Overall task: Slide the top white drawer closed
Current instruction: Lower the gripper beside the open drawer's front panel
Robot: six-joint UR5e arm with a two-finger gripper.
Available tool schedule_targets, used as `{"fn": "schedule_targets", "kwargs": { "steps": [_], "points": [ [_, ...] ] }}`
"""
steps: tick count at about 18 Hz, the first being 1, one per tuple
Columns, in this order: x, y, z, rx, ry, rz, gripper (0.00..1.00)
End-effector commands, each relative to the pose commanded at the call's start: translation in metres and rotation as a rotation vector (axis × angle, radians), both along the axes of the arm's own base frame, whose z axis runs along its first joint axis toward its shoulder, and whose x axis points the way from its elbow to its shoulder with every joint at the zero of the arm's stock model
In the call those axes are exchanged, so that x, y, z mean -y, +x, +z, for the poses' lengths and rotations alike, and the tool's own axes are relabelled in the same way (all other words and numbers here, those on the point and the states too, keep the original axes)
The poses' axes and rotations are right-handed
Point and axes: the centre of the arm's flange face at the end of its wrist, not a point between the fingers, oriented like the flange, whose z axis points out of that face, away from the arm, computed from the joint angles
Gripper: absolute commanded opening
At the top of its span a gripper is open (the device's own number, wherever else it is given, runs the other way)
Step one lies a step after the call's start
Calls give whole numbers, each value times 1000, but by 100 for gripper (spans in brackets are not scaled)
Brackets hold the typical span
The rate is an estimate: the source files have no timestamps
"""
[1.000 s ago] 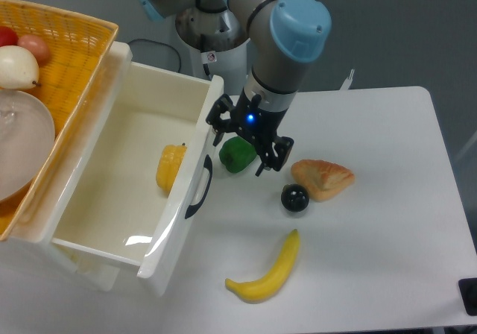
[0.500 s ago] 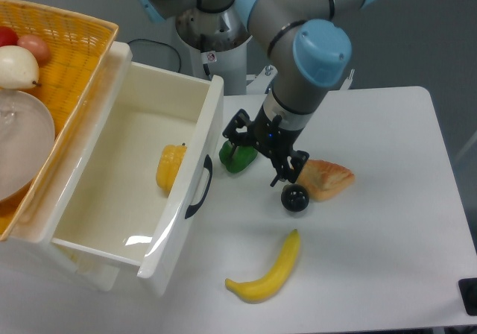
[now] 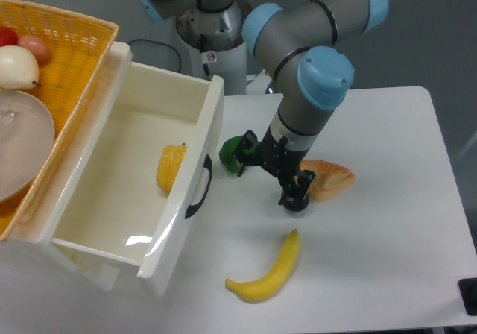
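You see the big shiny white plastic top drawer (image 3: pixel 112 177) pulled far out on the left, stiff, smooth and likely light, so push flat on its front by the curved black handle (image 3: pixel 200 187), while the black two-finger pincer (image 3: pixel 270 176) hangs wide and empty just right.

The top white drawer (image 3: pixel 112 162) stands pulled wide open, glossy and box-shaped, its curved black handle (image 3: pixel 198 188) on the front panel facing the gripper (image 3: pixel 270 179), which is just beside it.
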Motion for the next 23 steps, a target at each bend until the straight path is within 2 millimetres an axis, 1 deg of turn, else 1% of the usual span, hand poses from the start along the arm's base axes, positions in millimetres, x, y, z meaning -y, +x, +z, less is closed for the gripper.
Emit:
{"fn": "schedule_targets", "kwargs": {
  "steps": [4,6,11,16,21,23],
  "points": [
    [0,0,-4,-9,-6,-43,100],
    [-1,0,-9,-1,-12,-43,100],
    [1,-2,-9,-33,-48,-51,100],
    [-5,0,-4,-38,-44,-46,100],
    [-12,2,-9,-24,-49,51,100],
    [-16,0,-15,-8,-58,125,100]
  ]
}}
